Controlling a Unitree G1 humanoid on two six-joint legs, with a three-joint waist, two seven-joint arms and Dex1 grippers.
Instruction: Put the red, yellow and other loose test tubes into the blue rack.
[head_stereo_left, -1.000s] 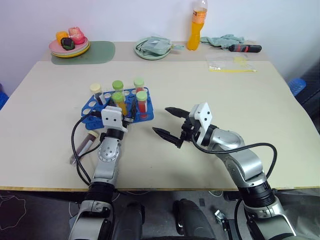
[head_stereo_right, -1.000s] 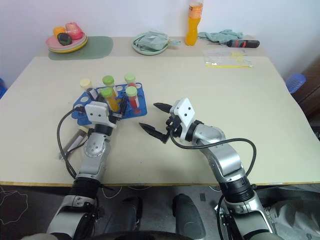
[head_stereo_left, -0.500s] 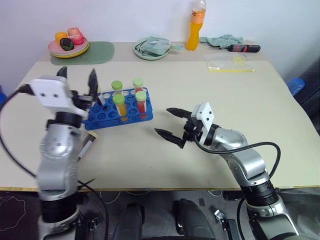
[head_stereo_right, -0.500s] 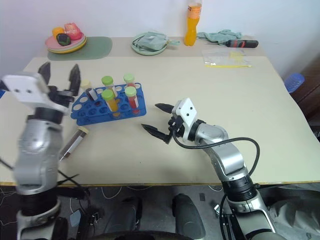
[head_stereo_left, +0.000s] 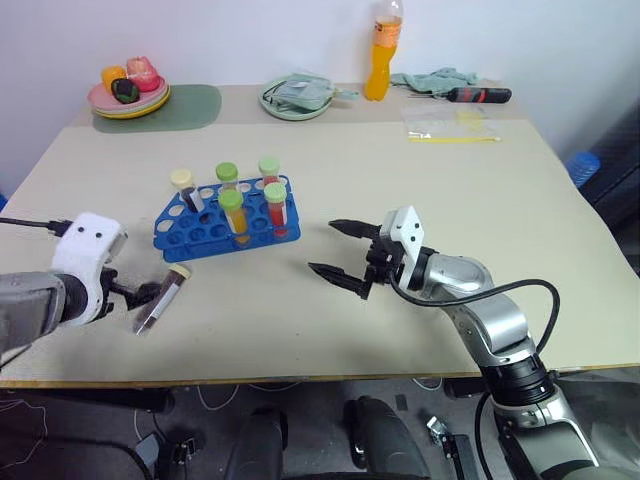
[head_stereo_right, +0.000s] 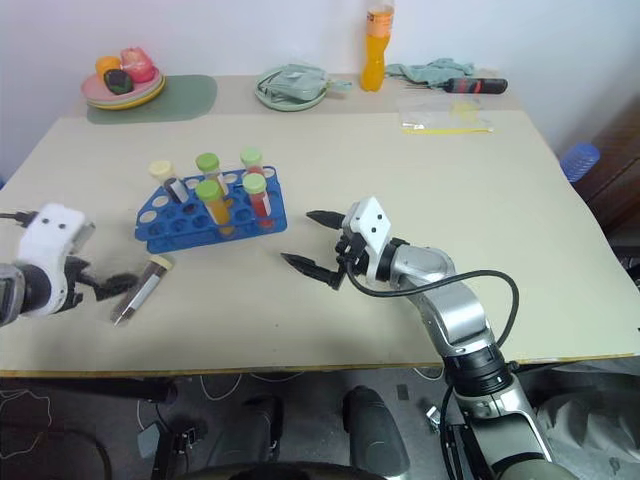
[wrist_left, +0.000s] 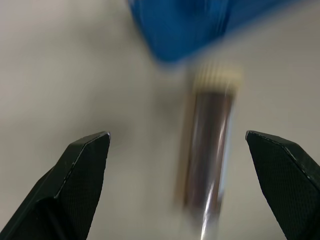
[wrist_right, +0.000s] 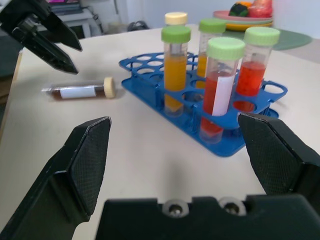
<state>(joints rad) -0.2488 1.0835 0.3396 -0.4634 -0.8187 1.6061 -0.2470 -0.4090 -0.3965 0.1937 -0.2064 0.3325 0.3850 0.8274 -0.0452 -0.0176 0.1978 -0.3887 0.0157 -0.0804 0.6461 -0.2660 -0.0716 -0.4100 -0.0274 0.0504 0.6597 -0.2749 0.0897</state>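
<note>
— One loose tube (head_stereo_left: 162, 297) left, dark, lying on the table (head_stereo_left: 480, 200) just in front of the blue rack (head_stereo_left: 222, 208); five stand slotted.

— I've got the left gripper (head_stereo_left: 140, 293) beside it, jaws wide, nothing held; right gripper (head_stereo_left: 340, 250) spread, idle. Next, I'd say — straddle the tube, close.

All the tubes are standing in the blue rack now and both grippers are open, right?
Not all. One brown tube lies loose on the table beside the blue rack, as the left eye view shows. The left gripper and the right gripper are both open, as you said.
</note>
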